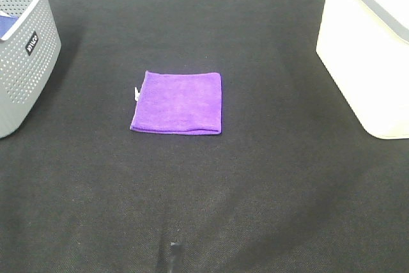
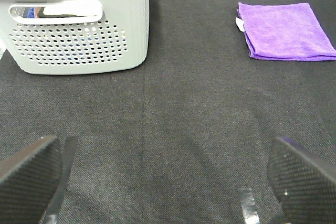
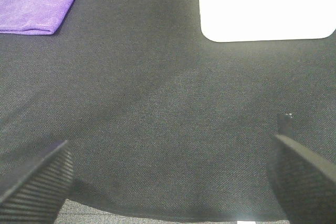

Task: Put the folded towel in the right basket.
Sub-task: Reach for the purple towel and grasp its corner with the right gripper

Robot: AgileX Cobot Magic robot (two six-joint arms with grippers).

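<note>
A folded purple towel (image 1: 179, 103) lies flat on the black table near the middle. It also shows in the left wrist view (image 2: 286, 30) and in the right wrist view (image 3: 38, 2). The white right basket (image 1: 370, 49) stands at the right edge; its white side shows in the right wrist view (image 3: 265, 4). My left gripper (image 2: 165, 182) is open and empty over bare cloth, well short of the towel. My right gripper (image 3: 168, 177) is open and empty near the table's front edge. Neither arm shows in the exterior high view.
A grey perforated basket (image 1: 22, 49) stands at the far left, holding blue and white items; it shows in the left wrist view (image 2: 79, 30). A black cloth (image 1: 204, 209) covers the table. A small dark object (image 1: 174, 255) sits at the front edge.
</note>
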